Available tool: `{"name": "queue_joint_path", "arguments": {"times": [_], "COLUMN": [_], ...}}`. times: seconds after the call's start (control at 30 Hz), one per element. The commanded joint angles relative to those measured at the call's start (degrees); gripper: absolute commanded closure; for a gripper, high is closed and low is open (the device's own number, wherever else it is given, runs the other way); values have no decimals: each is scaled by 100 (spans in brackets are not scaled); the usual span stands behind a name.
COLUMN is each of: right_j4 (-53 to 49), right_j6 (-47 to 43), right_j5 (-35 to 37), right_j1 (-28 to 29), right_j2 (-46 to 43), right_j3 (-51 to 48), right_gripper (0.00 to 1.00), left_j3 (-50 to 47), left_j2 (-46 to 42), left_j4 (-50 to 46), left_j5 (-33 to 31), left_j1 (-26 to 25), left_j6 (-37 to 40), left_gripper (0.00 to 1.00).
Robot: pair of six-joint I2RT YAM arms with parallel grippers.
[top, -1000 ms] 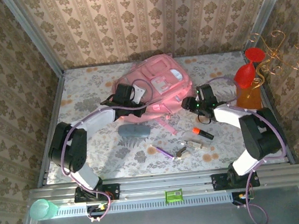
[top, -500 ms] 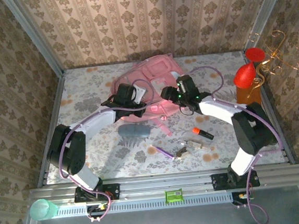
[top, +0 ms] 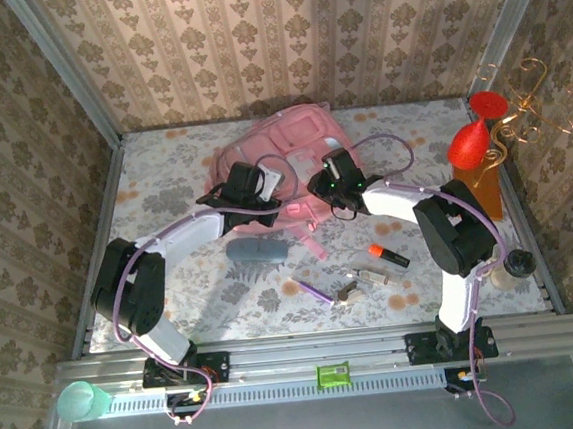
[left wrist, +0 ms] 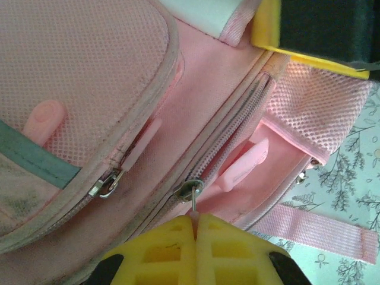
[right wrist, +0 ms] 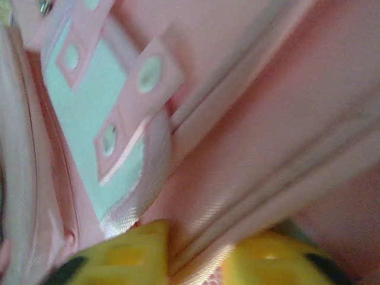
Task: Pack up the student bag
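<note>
two robot arms reach from the near edge of a floral-patterned table [top: 165, 200]. closest to their bases lie a purple pen [top: 313, 290], a small metal object [top: 351, 291] just beside it, and an orange-capped marker [top: 391, 257] to the right. a little farther, left of centre, sits a grey oblong pouch [top: 257, 249]. beyond it, at the far middle of the table, the pink student bag [top: 300, 138] lies flat with its front pockets up. the left gripper [left wrist: 195, 222] rests on the bag's near left side, its yellow fingers pressed together on a metal zipper pull [left wrist: 191, 191] of a partly open pocket. the right gripper [right wrist: 196, 243] is on the bag's near right side, its fingers narrow, closing around a fold of the pink fabric; that view is blurred. a red vase [top: 471, 143] stands at the far right.
</note>
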Motion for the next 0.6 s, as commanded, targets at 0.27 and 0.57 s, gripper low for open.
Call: {"name": "queue_joint_path", "arguments": {"times": [0.27,0.57], "right_j4": [304,279], "right_j6": [-294,-420], "right_j5": [1285,1305], "right_j1": [-144,-362], "right_j2": [-814,-999], "right_j3": [-490,-788], "right_gripper": [100,100], "left_j3": [-157,-65], "left_j2": [-142,-4], "left_j4": [-924,-1033], "left_j5": [-1514,-2101], "left_j1": [33,241], "left_j6": [822,1008], "left_gripper": [100,100]}}
